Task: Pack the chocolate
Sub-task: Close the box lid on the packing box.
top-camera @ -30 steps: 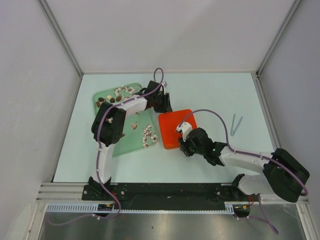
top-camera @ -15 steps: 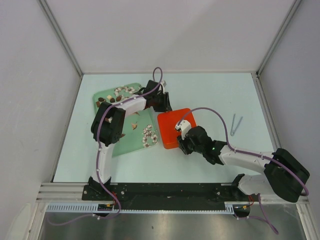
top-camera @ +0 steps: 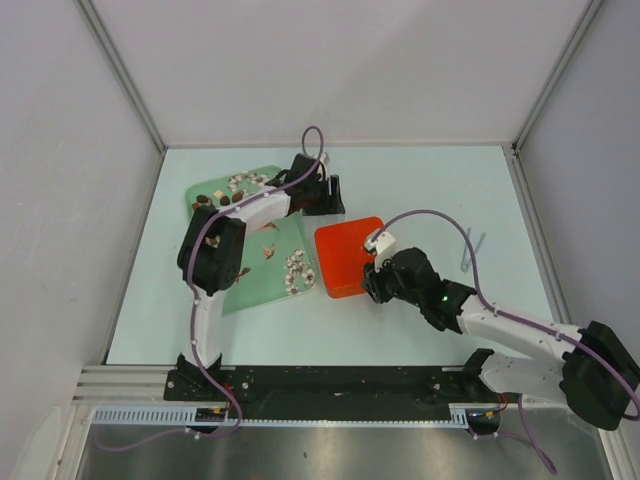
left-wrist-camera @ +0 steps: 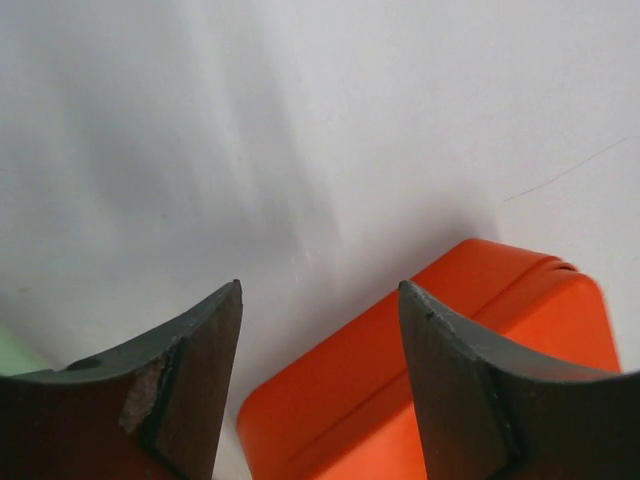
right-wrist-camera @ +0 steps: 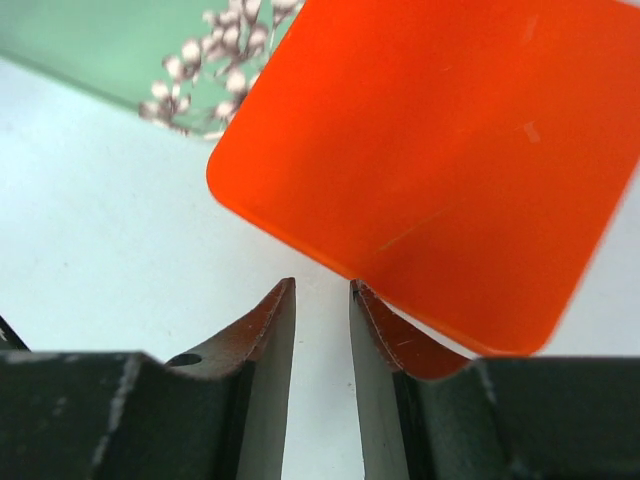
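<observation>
Pincers at the orange box, chocolate on the tray

Left pincer (left-wrist-camera: 320, 290): jaws well apart, nothing between them. Through the gap its own camera shows pale worktop (left-wrist-camera: 330, 120) and, just below and to the right of the fingertips, a rounded corner of the orange box (left-wrist-camera: 540, 310).

Right pincer (right-wrist-camera: 322, 285): jaws drawn close, a narrow slit left between them with only worktop showing in it. Nothing gripped. Right fingertip sits at the box's near edge; whether it touches I cannot tell.

Chocolate (top-camera: 245, 182): small brown and cream pieces on the green tray (top-camera: 255, 285). From above, one scatter lies just left of the left pincer. A cluster of printed white blossoms at the tray's right edge lies left of the right pincer, close beside the box, and shows blurred in the upper left of the right wrist view.

Box top flat and plain orange from above; no pieces seen on it.
</observation>
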Controlling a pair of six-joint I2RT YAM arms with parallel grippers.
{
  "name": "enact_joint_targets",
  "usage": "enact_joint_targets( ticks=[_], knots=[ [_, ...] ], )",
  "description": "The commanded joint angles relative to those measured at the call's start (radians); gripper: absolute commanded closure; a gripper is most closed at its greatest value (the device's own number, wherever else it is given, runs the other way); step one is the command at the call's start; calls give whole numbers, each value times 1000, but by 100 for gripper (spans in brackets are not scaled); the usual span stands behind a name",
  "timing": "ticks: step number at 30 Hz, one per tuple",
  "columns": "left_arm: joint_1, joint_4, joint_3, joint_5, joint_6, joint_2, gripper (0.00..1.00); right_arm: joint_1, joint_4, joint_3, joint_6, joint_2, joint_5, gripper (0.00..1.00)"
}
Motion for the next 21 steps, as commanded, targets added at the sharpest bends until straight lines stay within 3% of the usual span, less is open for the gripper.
enact_joint_targets(
  ticks=[1,7,12,15,21],
  knots=[
    [7,77,-33,-106,-18,-208,28,-72,-52,55,71,-93,-8,67],
    [4,172,-264,-193,-117,-435,20,-188,-63,74,146,-87,-28,62],
    [-4,287,-546,-209,-201,-641,13,-354,-43,76,276,-46,-92,48],
    [-19,332,-670,-204,-250,-721,11,-408,-20,78,307,-15,-138,41],
    [-74,384,-784,-156,-292,-761,9,-442,37,94,338,65,-192,40]
  ],
)
